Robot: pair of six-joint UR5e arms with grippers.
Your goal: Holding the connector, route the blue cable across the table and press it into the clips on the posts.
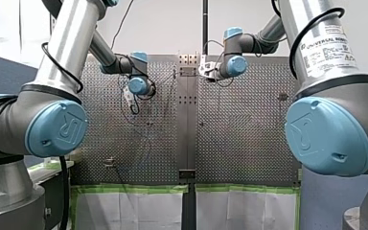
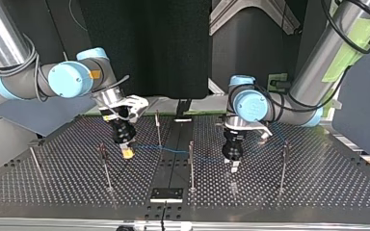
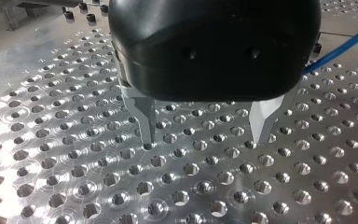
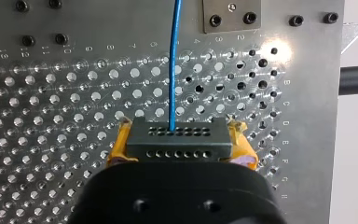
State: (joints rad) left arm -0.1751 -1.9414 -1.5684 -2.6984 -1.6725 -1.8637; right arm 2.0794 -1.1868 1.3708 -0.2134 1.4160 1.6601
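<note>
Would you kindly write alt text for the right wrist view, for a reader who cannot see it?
My right gripper, with yellow pads, is shut on a black connector pierced with rows of small holes. A blue cable runs from the connector straight ahead over the perforated table towards a small screwed-down metal plate.

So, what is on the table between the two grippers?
In the top view, the blue cable runs from the connector in my right gripper towards my left gripper, past an upright post.
</note>
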